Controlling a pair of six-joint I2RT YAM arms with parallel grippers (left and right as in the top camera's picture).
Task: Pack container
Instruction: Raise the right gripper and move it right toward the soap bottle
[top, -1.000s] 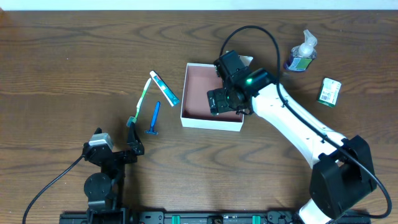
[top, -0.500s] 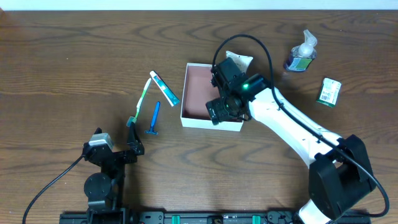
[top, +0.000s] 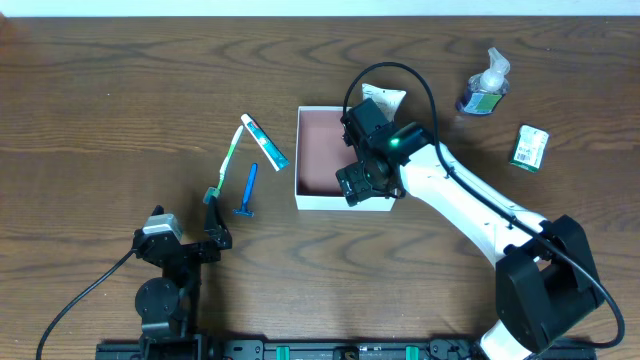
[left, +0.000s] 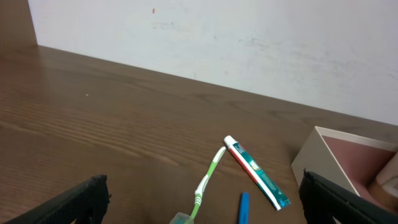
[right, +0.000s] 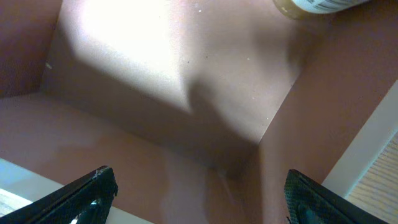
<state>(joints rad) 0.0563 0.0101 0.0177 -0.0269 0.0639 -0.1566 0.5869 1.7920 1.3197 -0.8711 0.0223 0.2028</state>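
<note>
The right claw hangs with its two fingers spread wide and nothing between them, low inside the container. Its wrist camera sees mostly the reddish-pink floor and walls. At the top edge of that view a pale rounded thing shows a strip of dark print, cut off and not readable. From overhead the container sits near the middle of the table, white outside, with the claw over its near right corner.

Inside the container, at its back right, stands a white tube. Farther right stand a pump bottle and a small green-white carton whose print is too small to read. To the left lie a toothpaste tube, a toothbrush and a blue razor – the lettering on the tube is blurred. The left claw rests open at the near left edge, holding nothing.

Against a second ago, the container has turned a little and now sits squarer to the table edge, its near left corner shifted right – and the right claw has moved nearer, uncovering more of the white tube.
</note>
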